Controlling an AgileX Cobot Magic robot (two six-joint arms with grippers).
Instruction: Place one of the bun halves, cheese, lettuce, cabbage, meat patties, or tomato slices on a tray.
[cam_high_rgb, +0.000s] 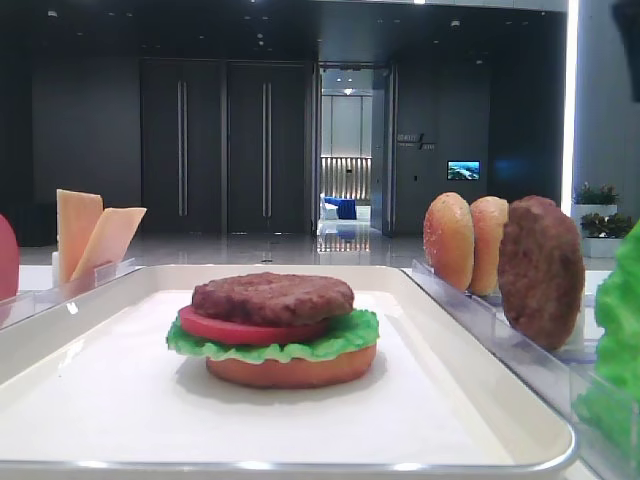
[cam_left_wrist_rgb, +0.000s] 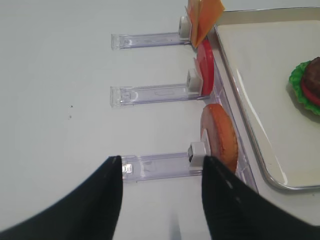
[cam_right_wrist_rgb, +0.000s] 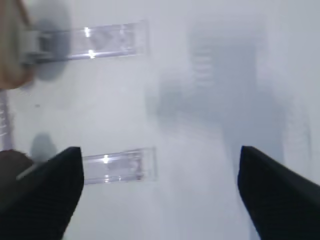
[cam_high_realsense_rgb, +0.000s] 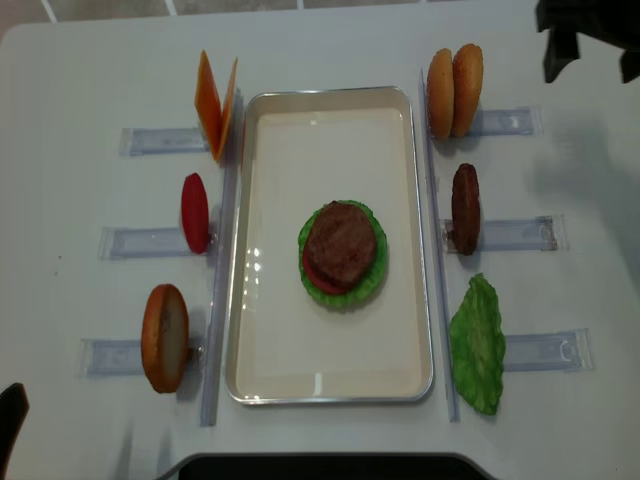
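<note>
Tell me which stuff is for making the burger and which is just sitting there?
For the burger: tray; stacked patty, tomato, lettuce, bottom bun; spare buns, spare patty, cheese, spare tomato slice.

Just sitting there: clear racks; white table.

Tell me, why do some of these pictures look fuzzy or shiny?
The right wrist view is blurred, its clear racks smeared and a soft shadow falling across the table; the low front view shows glare along the tray rim; the left wrist view is sharp on the bun half.
</note>
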